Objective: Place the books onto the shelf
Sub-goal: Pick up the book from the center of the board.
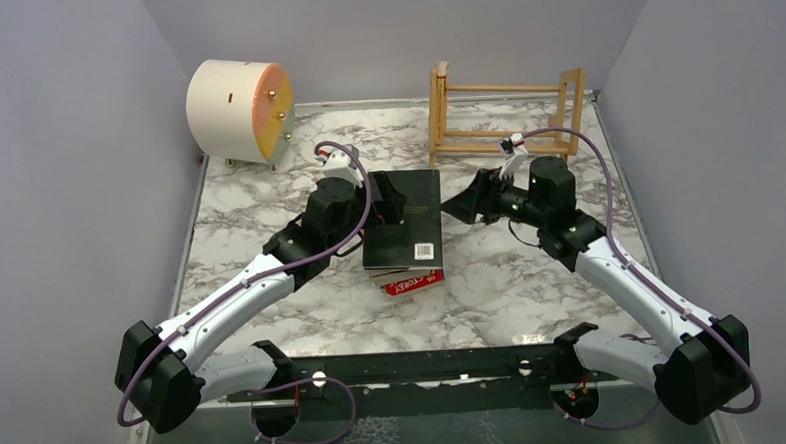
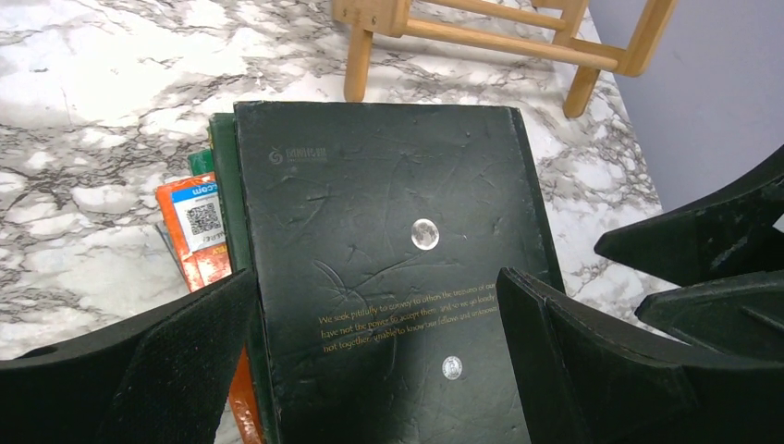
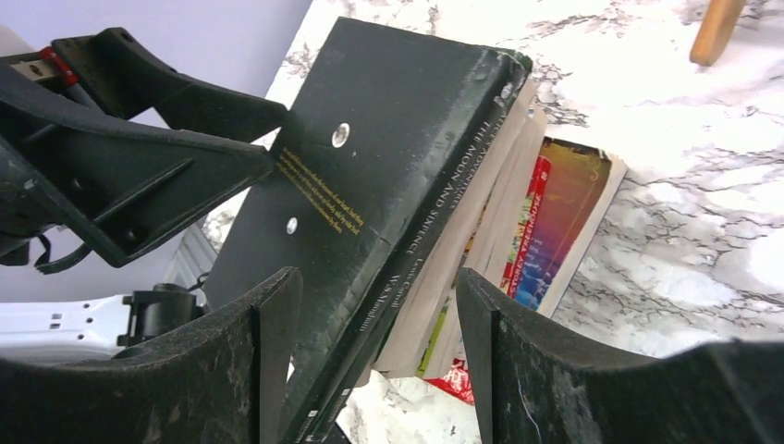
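Observation:
The books lie in a flat stack at mid-table, a black paperback (image 1: 407, 216) on top and a red one (image 1: 414, 281) sticking out at the near end. An orange cover (image 2: 199, 231) and a rainbow-coloured cover (image 3: 564, 222) show lower in the stack. My left gripper (image 2: 377, 287) is open wide over the black cover (image 2: 370, 185), at the stack's left side (image 1: 388, 197). At the stack's right side (image 1: 458, 207), my right gripper (image 3: 374, 287) is open, with the black book's spine edge (image 3: 444, 213) between its fingers. The light-wood shelf (image 1: 503, 87) stands behind, with no books in it.
A cream cylinder with an orange face (image 1: 239, 109) rests at the back left. Grey walls close in the marble table (image 1: 572, 294) on three sides. The shelf's legs (image 2: 356, 65) stand just beyond the stack's far end.

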`<state>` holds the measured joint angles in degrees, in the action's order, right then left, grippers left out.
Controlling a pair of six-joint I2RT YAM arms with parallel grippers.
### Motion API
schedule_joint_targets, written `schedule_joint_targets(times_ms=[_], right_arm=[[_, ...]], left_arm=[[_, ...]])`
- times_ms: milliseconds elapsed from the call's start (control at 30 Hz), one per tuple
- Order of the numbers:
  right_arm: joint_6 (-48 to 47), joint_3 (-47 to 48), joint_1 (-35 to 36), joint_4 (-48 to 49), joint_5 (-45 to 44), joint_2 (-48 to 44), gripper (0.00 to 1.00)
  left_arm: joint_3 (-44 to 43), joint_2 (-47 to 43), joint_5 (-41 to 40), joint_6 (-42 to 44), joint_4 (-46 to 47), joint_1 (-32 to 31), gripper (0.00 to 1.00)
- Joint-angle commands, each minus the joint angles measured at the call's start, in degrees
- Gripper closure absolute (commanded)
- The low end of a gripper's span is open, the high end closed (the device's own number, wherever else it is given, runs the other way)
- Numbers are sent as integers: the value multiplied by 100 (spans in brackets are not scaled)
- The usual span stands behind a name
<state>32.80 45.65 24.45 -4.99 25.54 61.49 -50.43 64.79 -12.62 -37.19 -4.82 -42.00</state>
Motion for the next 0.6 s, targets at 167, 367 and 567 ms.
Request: schedule_joint_targets(times_ms=[167, 367, 567], right_arm=[[354, -182, 43, 139, 487, 74, 39], [531, -414, 43, 296, 671, 108, 40], [695, -604, 43, 466, 852, 64, 41]], left_arm=[[-61, 102, 315, -153, 376, -78, 1], [-65, 145, 310, -174, 435, -123, 1], [-80, 221, 322, -210, 481, -192, 1]])
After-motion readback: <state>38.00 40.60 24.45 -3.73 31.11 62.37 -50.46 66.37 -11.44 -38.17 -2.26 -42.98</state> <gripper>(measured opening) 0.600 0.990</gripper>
